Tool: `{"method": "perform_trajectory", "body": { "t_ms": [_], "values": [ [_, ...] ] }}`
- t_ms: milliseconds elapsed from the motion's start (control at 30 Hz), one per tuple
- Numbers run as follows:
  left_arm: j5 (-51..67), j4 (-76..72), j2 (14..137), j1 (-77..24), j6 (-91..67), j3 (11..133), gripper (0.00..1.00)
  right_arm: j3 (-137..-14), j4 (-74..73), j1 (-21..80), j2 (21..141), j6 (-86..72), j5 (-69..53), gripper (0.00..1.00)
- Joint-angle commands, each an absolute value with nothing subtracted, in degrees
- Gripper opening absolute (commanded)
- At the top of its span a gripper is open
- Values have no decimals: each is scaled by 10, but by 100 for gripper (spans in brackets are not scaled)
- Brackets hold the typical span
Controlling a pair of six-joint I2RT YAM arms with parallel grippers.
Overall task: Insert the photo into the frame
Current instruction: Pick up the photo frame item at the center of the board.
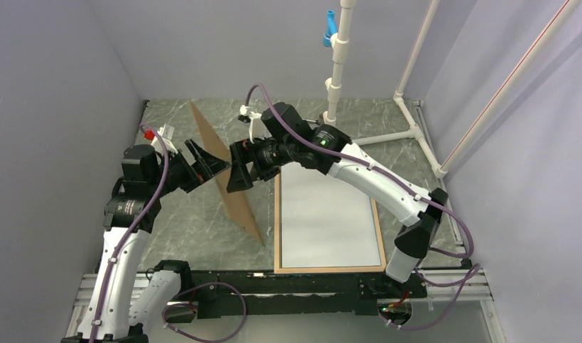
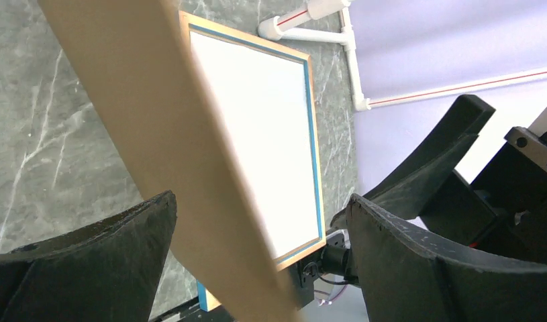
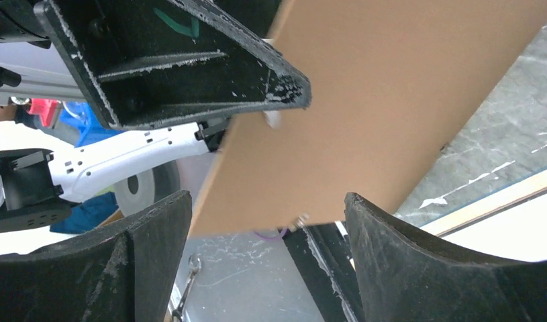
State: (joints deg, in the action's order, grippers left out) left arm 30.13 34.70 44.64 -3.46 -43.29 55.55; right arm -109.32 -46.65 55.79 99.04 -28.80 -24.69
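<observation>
1. Top view: the frame (image 1: pixel 330 269) lies flat on the worktop (image 1: pixel 181 229), centre right, light wood side up. The photo (image 1: pixel 329 214) lies inside it, white back up. Left of the frame a brown board (image 1: pixel 239 204) stands on edge, tilted. The left pincer (image 1: pixel 211 166) and right pincer (image 1: pixel 233 170) face each other across the board at mid-height.
2. Left wrist view: the left pincer (image 2: pixel 260 201) is released, jaws wide. The board (image 2: pixel 156 121) runs diagonally between them, from upper left to bottom centre; whether it touches a finger I cannot tell. Behind it, the photo (image 2: pixel 257 134) fills the frame (image 2: pixel 315 134), a turquoise strip showing along its inner edge. A right-pincer finger (image 2: pixel 452 147) shows at the right.
3. Right wrist view: the right pincer (image 3: pixel 267 198) is released, jaws wide and apart from the board (image 3: pixel 391 100), which fills the upper right. A left-pincer finger (image 3: pixel 190 60) reaches the board's left edge. The frame's rail (image 3: pixel 499 194) and the photo (image 3: pixel 519 235) show at lower right.
</observation>
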Motion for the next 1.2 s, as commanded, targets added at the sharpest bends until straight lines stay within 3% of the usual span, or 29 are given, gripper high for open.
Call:
{"method": "perform_trajectory", "body": {
  "t_ms": [0,100,233,700,867,1167],
  "values": [
    [289,364,453,-36,-417,575,99,-1058,-413,529,941,-301,-269,86],
    [277,385,461,-36,-405,582,99,-1037,-416,504,927,-300,-268,86],
    [234,452,471,-36,-377,616,86,-1000,-410,467,901,-300,-274,86],
    [167,531,494,-36,-337,649,32,-945,-394,433,888,-297,-284,86],
    [114,567,501,-36,-325,661,2,-934,-388,428,884,-297,-283,86],
    [67,542,422,-36,-329,686,0,-886,-366,407,876,-298,-290,87]
  ]
}}
